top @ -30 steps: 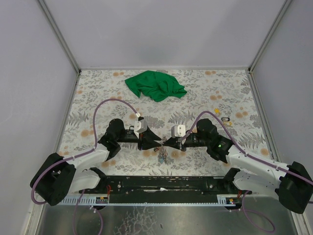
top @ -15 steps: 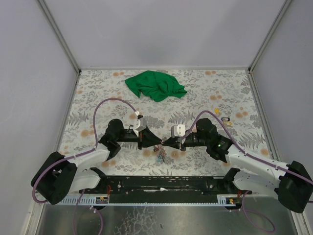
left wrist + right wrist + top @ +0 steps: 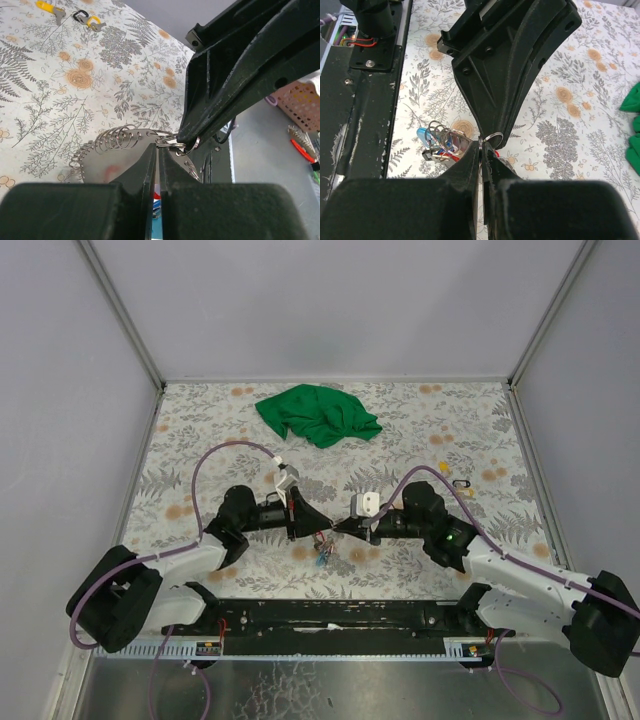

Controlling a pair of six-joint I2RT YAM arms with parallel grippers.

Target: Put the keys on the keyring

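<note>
My left gripper [image 3: 318,524] and right gripper [image 3: 338,528] meet tip to tip above the table's near middle. Both are shut on the keyring [image 3: 324,543], a bunch of thin metal loops hanging between and below them. In the left wrist view my jaws [image 3: 158,149] pinch a loop of the ring chain [image 3: 117,140], and the right fingers [image 3: 225,85] hold a small split ring [image 3: 189,145]. In the right wrist view my jaws [image 3: 481,142] clamp that small ring [image 3: 493,135] against the left fingers [image 3: 510,65]. The light blue tag [image 3: 423,135] and red tag [image 3: 452,157] of the keys hang among the loops [image 3: 441,136].
A crumpled green cloth [image 3: 318,414] lies at the far middle of the table. A small yellow piece [image 3: 441,467] and a tiny dark-and-yellow item [image 3: 461,483] lie right of centre, also in the left wrist view [image 3: 87,18]. The black base rail [image 3: 330,612] runs along the near edge.
Both grippers have barely moved, still joined at the tips. The left wrist has rolled. The hanging key bunch has moved a little left.
</note>
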